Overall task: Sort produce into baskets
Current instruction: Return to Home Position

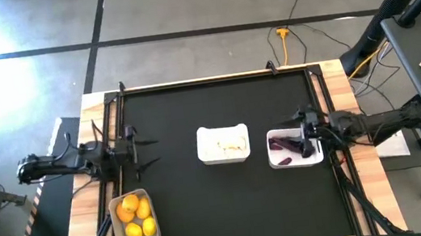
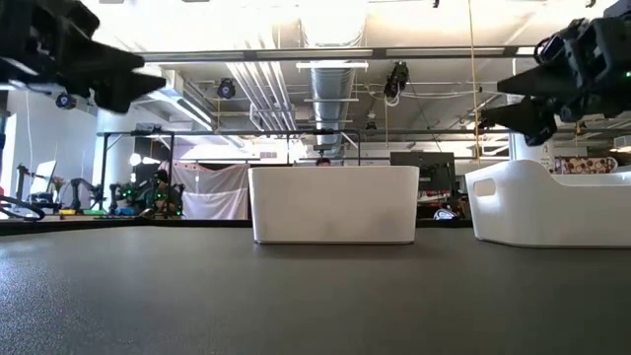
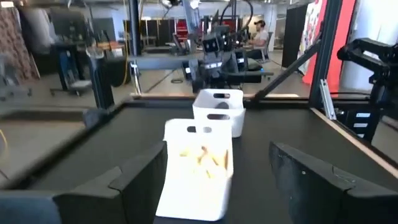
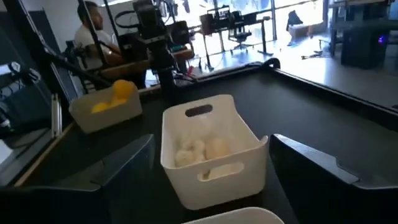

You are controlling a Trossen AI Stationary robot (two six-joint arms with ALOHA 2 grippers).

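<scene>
- Sitting at the middle of the black-topped desk (image 1: 193,108): a white rounded-square plastic tray (image 1: 221,129) holding small white garlic-like bulbs (image 4: 196,149).
- Second white rounded-square plastic tray (image 1: 282,165), just beside the first on the side toward the desk's right edge; it holds dark purple elongated vegetables (image 1: 283,144).
- Clear greyish rectangular tub (image 1: 116,227), at a left-hand corner of the desk, well apart from both trays; it holds round yellow-orange lemon-like fruits (image 1: 135,216).
- Left gripper (image 1: 154,152), raised off the surface near the desk's left edge, pointing toward the middle tray; fingers spread wide, nothing between them.
- Right gripper (image 1: 298,135), raised over the tray of purple vegetables near the desk's right edge; fingers spread wide, holding nothing.
</scene>
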